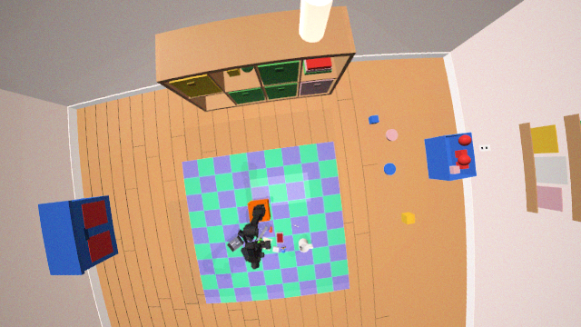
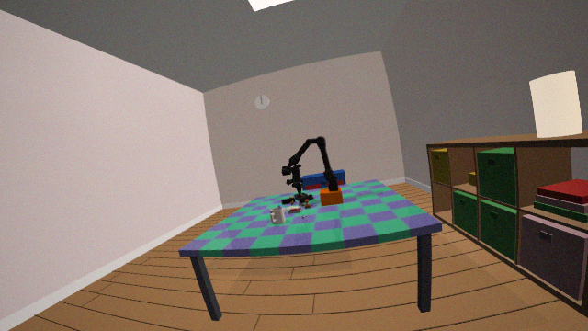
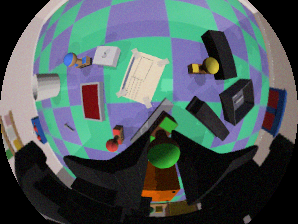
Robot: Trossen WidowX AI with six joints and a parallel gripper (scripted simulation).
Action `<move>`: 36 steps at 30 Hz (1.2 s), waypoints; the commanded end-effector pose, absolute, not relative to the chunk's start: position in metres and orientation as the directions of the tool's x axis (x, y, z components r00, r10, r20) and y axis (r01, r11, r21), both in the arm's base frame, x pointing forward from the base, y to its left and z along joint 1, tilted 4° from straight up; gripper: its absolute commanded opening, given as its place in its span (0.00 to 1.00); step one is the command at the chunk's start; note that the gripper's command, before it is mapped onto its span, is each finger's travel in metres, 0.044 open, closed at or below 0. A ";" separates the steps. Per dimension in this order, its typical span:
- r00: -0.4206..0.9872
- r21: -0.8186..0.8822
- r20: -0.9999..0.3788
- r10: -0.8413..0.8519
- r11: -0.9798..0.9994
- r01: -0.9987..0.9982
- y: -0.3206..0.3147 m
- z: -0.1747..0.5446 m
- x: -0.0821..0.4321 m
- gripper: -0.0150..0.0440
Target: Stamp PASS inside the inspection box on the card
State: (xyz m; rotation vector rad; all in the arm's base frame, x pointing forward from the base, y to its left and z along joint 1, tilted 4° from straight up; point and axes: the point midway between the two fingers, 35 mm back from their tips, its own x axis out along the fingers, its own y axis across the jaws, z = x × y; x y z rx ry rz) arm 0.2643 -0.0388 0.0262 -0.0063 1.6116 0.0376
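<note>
My gripper (image 3: 160, 134) (image 2: 301, 198) is shut on the green-knobbed stamp (image 3: 163, 154), which hangs knob toward the wrist camera, its base overlapping the grey ruler in view. Its height above the bench is hard to tell, and its lettering and printing face are hidden. The white card (image 3: 142, 77) lies ahead and slightly left, taped at its corners, with a ruled outline and small text; I can make out no print in the box. The red ink pad (image 3: 92, 101) (image 1: 280, 237) lies open left of the card.
A grey ruler (image 3: 150, 121) lies near the card. The red stamp (image 3: 114, 140), blue stamp (image 3: 75, 60), white block (image 3: 107, 56) and mug (image 3: 47, 86) (image 1: 304, 245) are left. The yellow stamp (image 3: 206, 67), black blocks (image 3: 220, 55) (image 3: 207, 118) and dark tray (image 3: 237, 101) are right.
</note>
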 end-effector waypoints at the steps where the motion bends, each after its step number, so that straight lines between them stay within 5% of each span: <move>1: -0.036 0.025 -0.999 0.024 0.999 -0.026 -0.017 0.028 0.275 0.25; 25: -0.039 0.039 -0.999 0.038 0.999 -0.026 0.111 0.030 0.288 0.25; 36: -0.039 0.040 -0.998 0.039 0.999 -0.027 0.115 0.028 0.288 0.25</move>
